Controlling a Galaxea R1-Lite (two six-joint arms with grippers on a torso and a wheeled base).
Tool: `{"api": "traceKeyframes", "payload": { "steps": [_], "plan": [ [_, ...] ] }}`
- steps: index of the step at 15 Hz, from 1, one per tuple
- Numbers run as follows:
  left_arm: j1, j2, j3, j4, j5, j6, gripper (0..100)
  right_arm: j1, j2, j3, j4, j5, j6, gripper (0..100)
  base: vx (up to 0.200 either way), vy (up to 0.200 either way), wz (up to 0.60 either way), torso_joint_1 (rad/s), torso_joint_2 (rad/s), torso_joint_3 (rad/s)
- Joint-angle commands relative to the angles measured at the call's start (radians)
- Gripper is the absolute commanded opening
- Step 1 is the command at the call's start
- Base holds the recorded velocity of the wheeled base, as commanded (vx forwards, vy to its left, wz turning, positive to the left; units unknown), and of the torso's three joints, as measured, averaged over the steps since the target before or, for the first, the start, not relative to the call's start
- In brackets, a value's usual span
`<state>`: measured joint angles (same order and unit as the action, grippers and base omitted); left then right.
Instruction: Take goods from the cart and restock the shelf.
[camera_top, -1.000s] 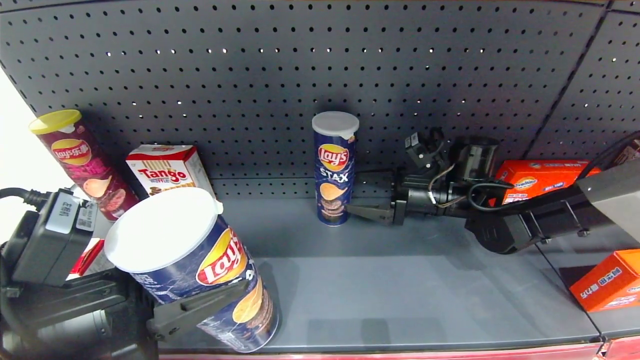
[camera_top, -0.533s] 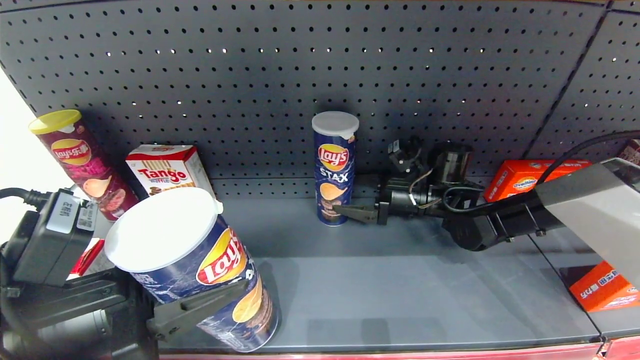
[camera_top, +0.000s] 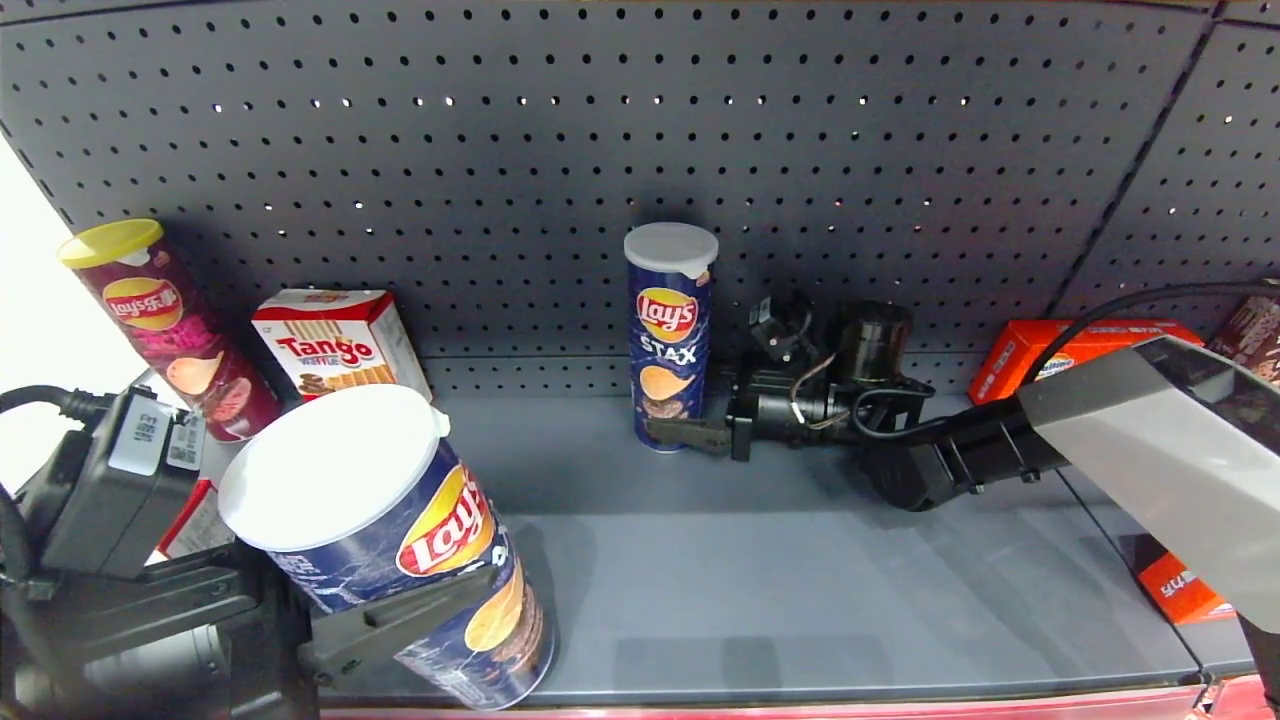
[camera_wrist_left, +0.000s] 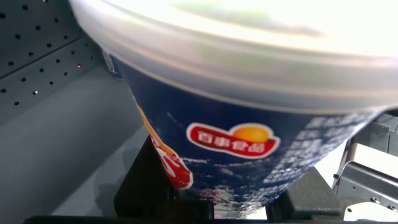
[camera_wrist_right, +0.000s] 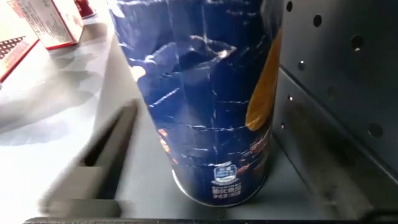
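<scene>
A blue chips can (camera_top: 400, 540) with a white lid leans at the shelf's front left, with my left gripper (camera_top: 390, 600) shut on its lower body. The left wrist view looks down this can (camera_wrist_left: 236, 149) from its lid end. A second blue chips can (camera_top: 668, 335) stands upright at the back of the grey shelf (camera_top: 800, 580), against the pegboard. My right gripper (camera_top: 680, 405) comes in from the right, open, with its fingers on either side of that can's base. In the right wrist view a gap separates this can (camera_wrist_right: 211, 106) from one finger (camera_wrist_right: 93, 162).
A maroon chips can (camera_top: 165, 325) with a yellow lid and a wafer box (camera_top: 335, 340) stand at the back left. Orange boxes lie at the back right (camera_top: 1060, 350) and front right (camera_top: 1180, 595). The pegboard wall (camera_top: 640, 120) closes the back.
My right arm has moved left along the shelf, from clear of the standing can to straddling its base. The left gripper and its can have barely shifted.
</scene>
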<state>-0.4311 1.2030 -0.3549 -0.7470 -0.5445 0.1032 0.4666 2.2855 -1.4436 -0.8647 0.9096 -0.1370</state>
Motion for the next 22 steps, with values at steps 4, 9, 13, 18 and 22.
{"api": "traceKeyframes", "payload": {
  "steps": [4,9,13,18,22],
  "plan": [
    [0.000,-0.002,0.001,0.000,0.000,0.000,0,0.007,0.015,-0.014,-0.022,-0.001,0.002,0,0.000,0.000,0.00,0.000,0.00,0.000],
    [0.000,-0.003,-0.001,-0.002,0.000,0.000,0,0.020,-0.046,0.049,-0.027,-0.005,0.002,0,0.000,0.000,0.00,0.000,0.00,0.000],
    [0.000,-0.008,0.002,0.000,0.006,0.000,0,0.040,-0.179,0.247,-0.085,-0.023,-0.001,0,0.000,0.000,0.00,0.000,0.00,0.000],
    [0.000,-0.010,-0.001,-0.002,0.015,0.001,0,0.056,-0.310,0.548,-0.221,-0.028,-0.001,0,0.000,0.000,0.00,0.000,0.00,0.000],
    [-0.002,-0.010,0.002,-0.002,0.023,0.001,0,0.099,-0.374,0.781,-0.363,-0.066,-0.003,0,0.000,0.000,0.00,0.000,0.00,0.000]
  ]
}}
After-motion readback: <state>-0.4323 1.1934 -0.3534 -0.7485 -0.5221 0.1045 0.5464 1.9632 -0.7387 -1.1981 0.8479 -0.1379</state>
